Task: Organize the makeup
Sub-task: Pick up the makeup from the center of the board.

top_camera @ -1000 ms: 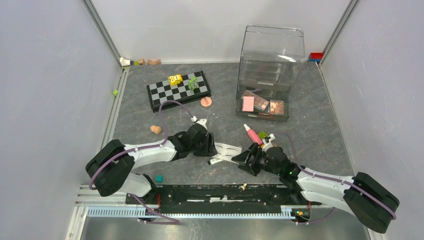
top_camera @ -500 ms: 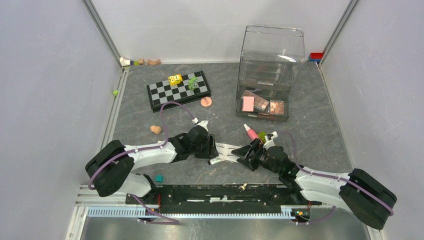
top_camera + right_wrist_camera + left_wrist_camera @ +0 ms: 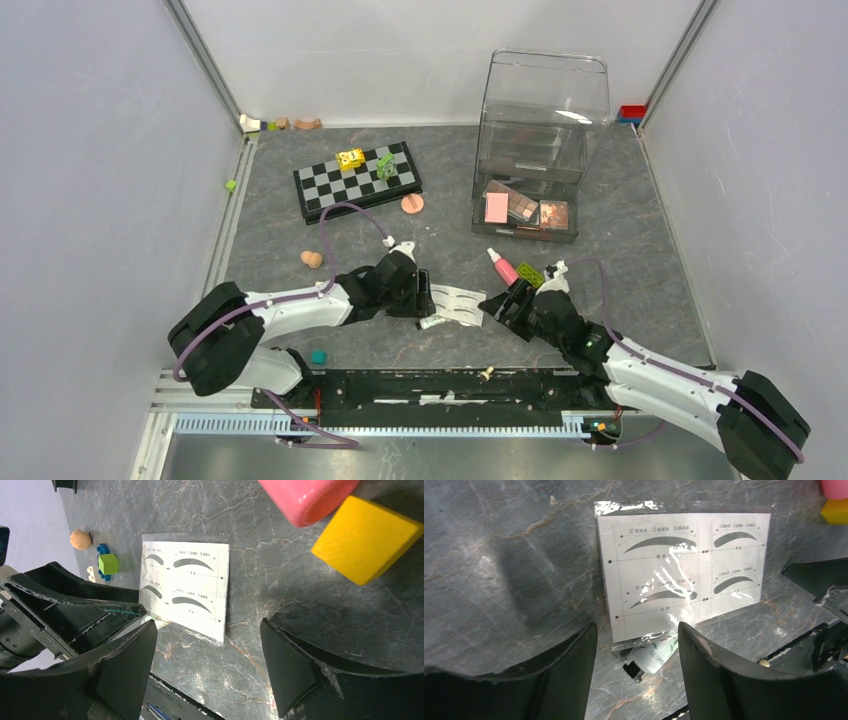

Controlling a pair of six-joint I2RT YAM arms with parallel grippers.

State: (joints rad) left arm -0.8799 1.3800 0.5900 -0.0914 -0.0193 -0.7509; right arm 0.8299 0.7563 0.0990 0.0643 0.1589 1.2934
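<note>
Not much to read here tbh. The only real lettering is on the white tube [image 3: 651,657] poking out from under the card [image 3: 684,575]: it starts "SEOM", and the rest is hidden by the card's edge. The card has tiny captions printed above each brow shape, but they're way too small to make out.

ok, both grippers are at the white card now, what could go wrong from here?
1. The white card lies flat in a glossy sleeve; the open left gripper may slip off or buckle it.
2. A small white tube sits under the card's near edge, so a pinch could catch or roll it.
3. The open right gripper is close by; the fingers could clash.
</note>
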